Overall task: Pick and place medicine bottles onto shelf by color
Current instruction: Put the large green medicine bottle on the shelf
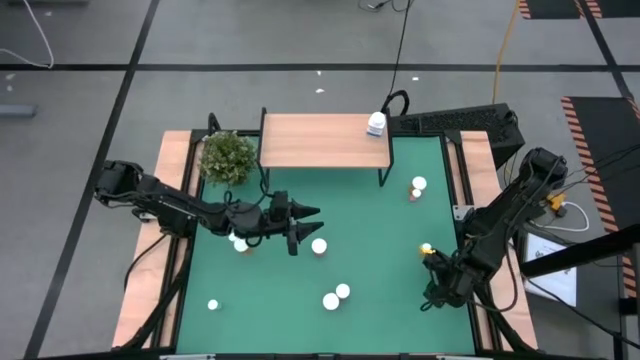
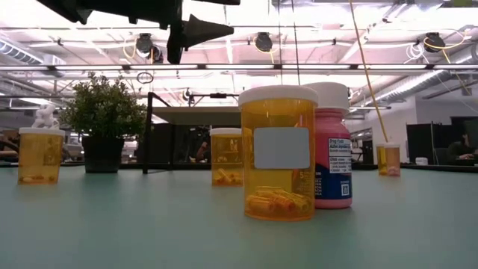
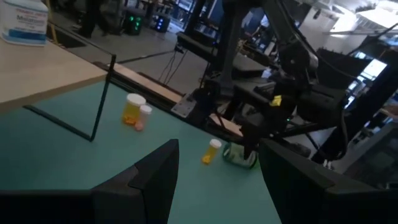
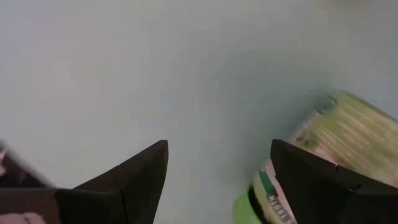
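A small white-capped bottle (image 1: pixel 213 305) sits near the left front of the green mat (image 1: pixel 380 280). The bushy plant (image 1: pixel 227 156) stands at the back left corner, just beside the wooden shelf (image 1: pixel 322 139). The left gripper (image 1: pixel 307 222) hangs over the middle of the mat with its two fingers spread open and nothing between them. A bottle (image 1: pixel 241 244) sits under that arm, and another (image 1: pixel 319 246) sits just beside the fingers. Two more bottles (image 1: pixel 336 296) stand close together toward the front. One white bottle (image 1: pixel 376 123) stands on the right end of the shelf. Two bottles (image 1: pixel 416 187) sit on the mat near the shelf's right leg. The right gripper (image 1: pixel 437 283) is low at the right edge of the mat, fingers open, with a green-capped bottle (image 4: pixel 323 162) lying just beside one finger. A small orange bottle (image 1: pixel 427 250) is near it.
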